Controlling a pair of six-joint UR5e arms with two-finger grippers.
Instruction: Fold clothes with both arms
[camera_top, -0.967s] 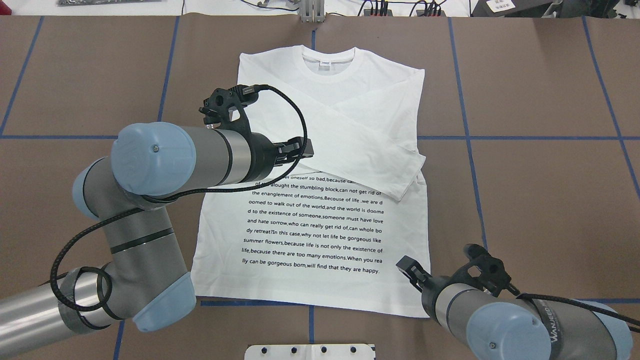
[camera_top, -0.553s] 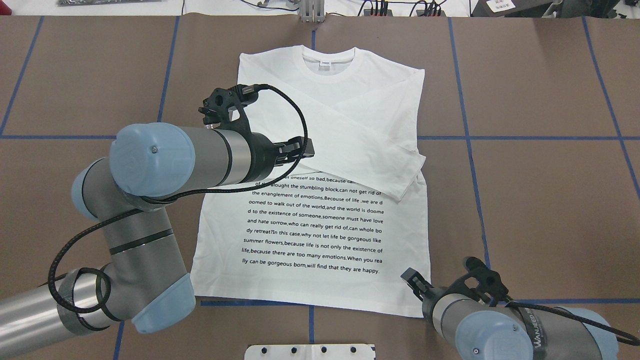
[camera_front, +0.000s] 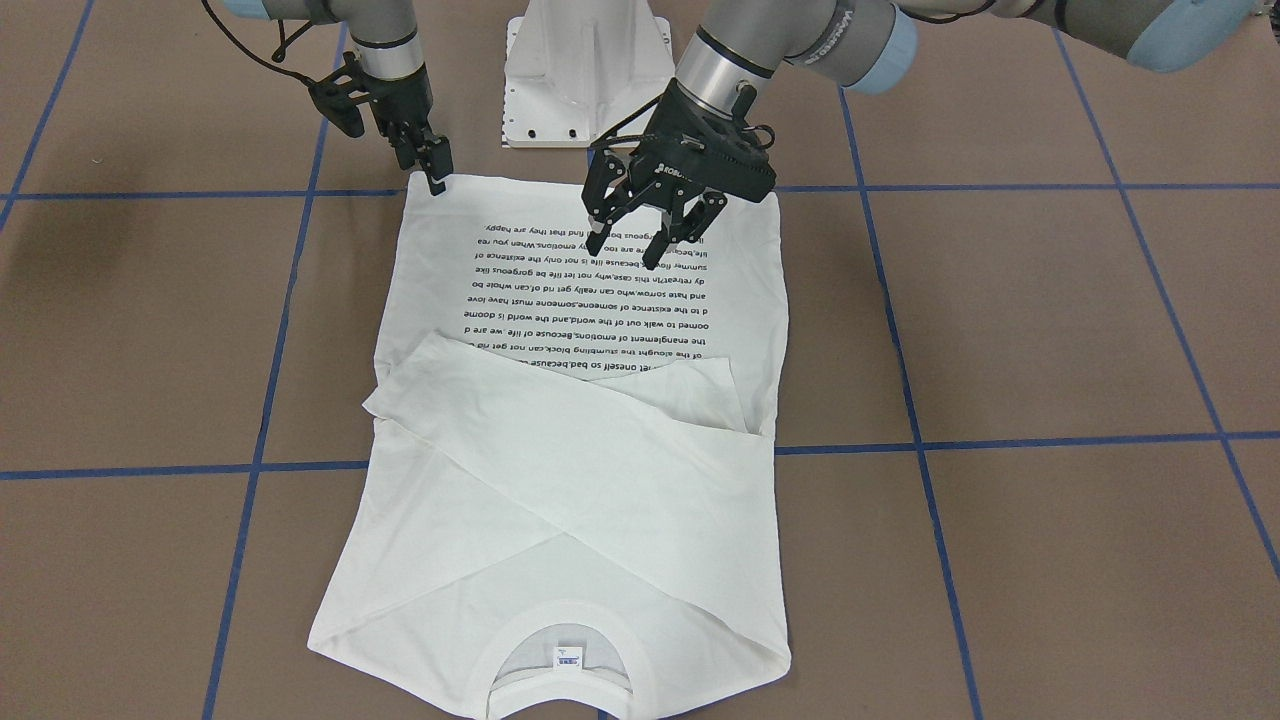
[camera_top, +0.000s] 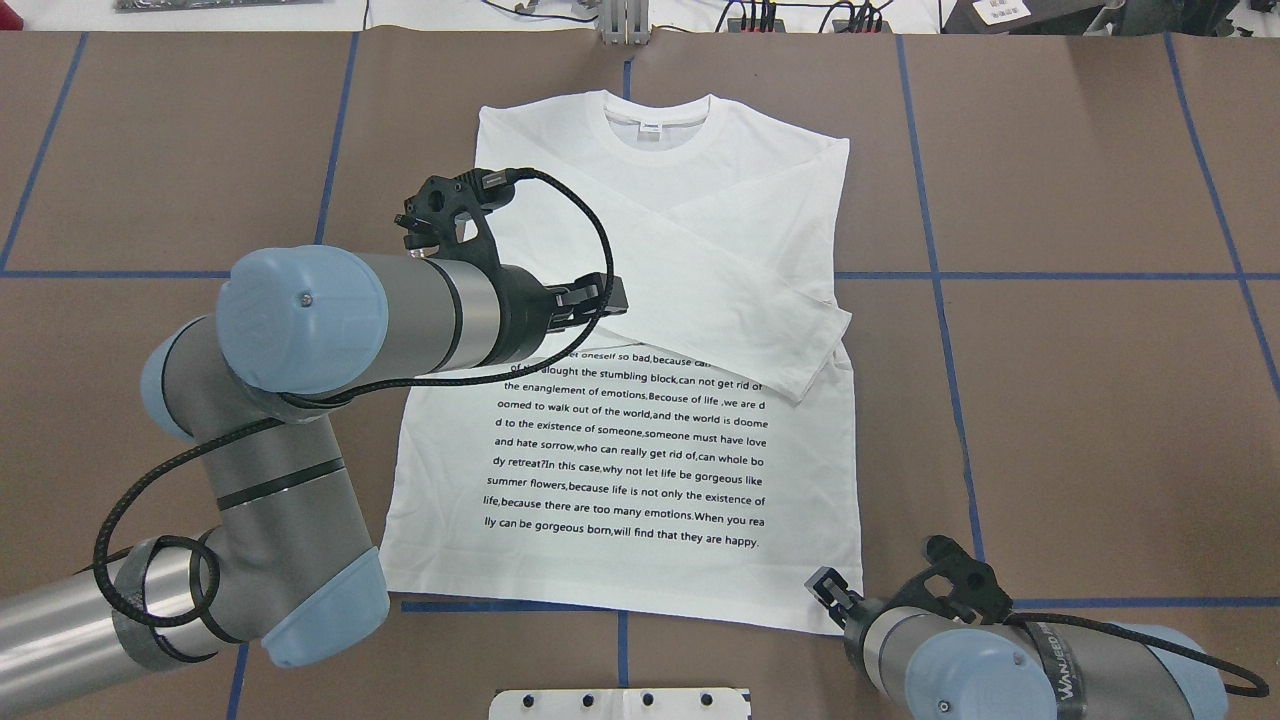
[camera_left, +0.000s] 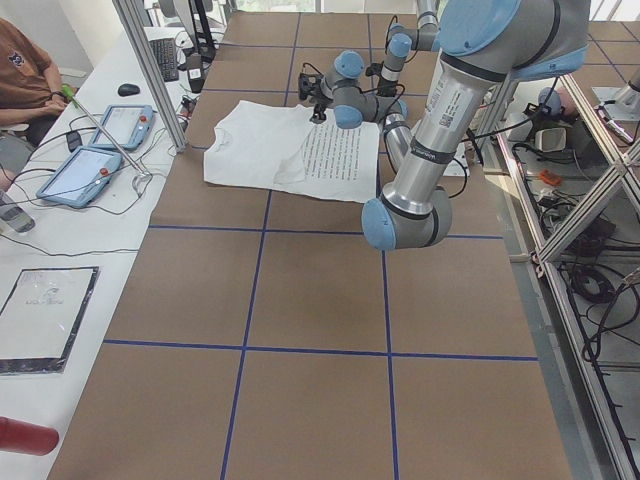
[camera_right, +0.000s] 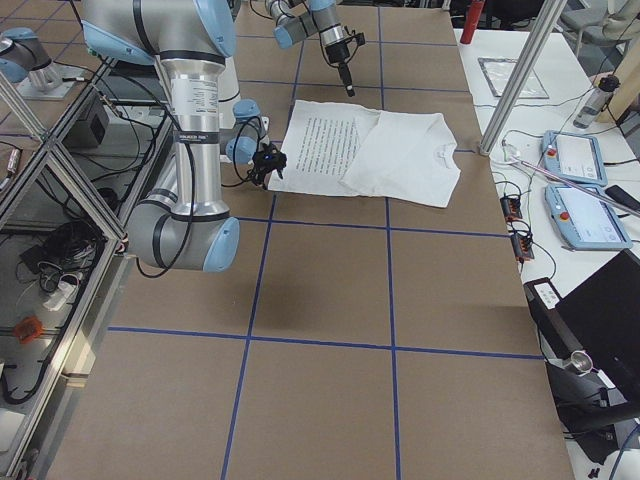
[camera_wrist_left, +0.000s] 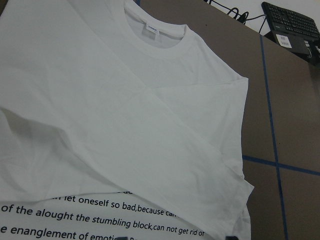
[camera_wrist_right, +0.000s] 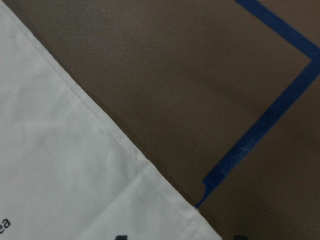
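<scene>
While T-shirt (camera_top: 620, 450) is lying flat on table (camera_top: 1080, 400), print up, hem toward robot: right gripper (camera_front: 437, 178) sitting low at near hem corner (camera_wrist_right: 190, 215), tips seemingly parted, wrist view showing little of them, nothing pinched. Farther out, left gripper (camera_front: 625, 252) hovering mid-shirt, fingers spread, gripping nothing. Sleeves (camera_top: 740, 300) lying crossed over chest. Judging step: right gripper taking one hem corner. Left needing opposite corner; both pinching full hem thickness, lifting level toward collar (camera_top: 657, 140).
</scene>
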